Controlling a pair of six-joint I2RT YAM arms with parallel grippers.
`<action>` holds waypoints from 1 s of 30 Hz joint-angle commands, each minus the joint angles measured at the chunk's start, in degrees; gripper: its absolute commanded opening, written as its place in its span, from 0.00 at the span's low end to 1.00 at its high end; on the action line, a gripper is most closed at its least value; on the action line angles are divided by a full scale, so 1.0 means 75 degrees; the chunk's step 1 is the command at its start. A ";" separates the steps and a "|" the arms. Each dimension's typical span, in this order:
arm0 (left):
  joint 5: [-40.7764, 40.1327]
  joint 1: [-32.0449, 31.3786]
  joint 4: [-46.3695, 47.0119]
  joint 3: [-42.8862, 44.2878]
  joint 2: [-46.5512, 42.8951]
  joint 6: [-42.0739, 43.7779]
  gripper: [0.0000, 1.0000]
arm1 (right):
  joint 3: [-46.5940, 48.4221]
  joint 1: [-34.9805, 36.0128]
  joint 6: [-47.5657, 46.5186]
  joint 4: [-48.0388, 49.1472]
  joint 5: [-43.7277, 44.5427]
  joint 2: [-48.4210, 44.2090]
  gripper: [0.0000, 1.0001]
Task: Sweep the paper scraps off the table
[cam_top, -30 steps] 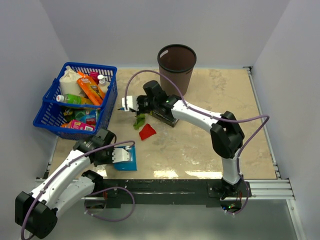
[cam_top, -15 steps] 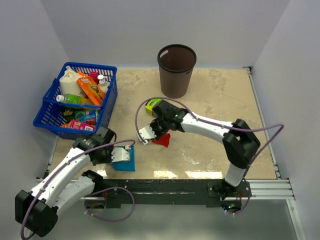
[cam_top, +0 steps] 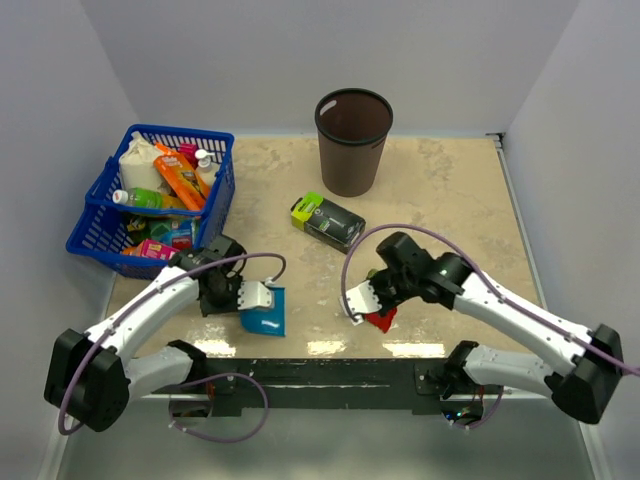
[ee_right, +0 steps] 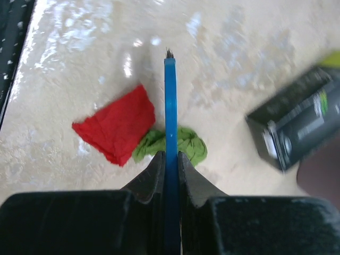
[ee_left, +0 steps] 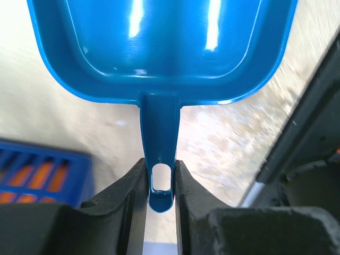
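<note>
Right wrist view: right gripper (ee_right: 170, 159) pinches a blue brush (ee_right: 170, 95) over red and green paper scraps (ee_right: 114, 130), lower centre. Left gripper (ee_left: 159, 178) pinches the dustpan (ee_left: 159, 48) handle. Step: gathering; next, probably sweep them toward the pan.

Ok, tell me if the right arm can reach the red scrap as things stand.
Probably yes: the blue tool in the right gripper hangs right beside the red scrap, nothing between them.

Robot lab, plain white walls (cam_top: 300, 60) around a beige table (cam_top: 450, 190), left arm (cam_top: 140, 312) and right arm (cam_top: 520, 315) bolted to its rail (cam_top: 340, 372)
</note>
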 commanded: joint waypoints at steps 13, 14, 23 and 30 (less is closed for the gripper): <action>0.0944 -0.0807 0.0960 0.1092 0.1301 0.0004 0.01 | 0.1306 -0.0407 0.3201 -0.2312 -0.0381 -0.1386 0.00; 0.0909 -0.0807 0.0984 0.1092 0.1337 0.0004 0.01 | 0.1271 -0.0407 0.3189 -0.2313 -0.0393 -0.1176 0.00; 0.0721 -0.0948 0.1066 0.1034 0.1443 -0.0371 0.01 | 0.0814 -0.0395 0.2906 -0.1402 0.0238 0.0442 0.00; 0.0686 -0.1030 0.1393 0.0917 0.1571 -0.0898 0.02 | 0.0753 -0.0395 0.3561 0.0381 0.0790 0.1075 0.00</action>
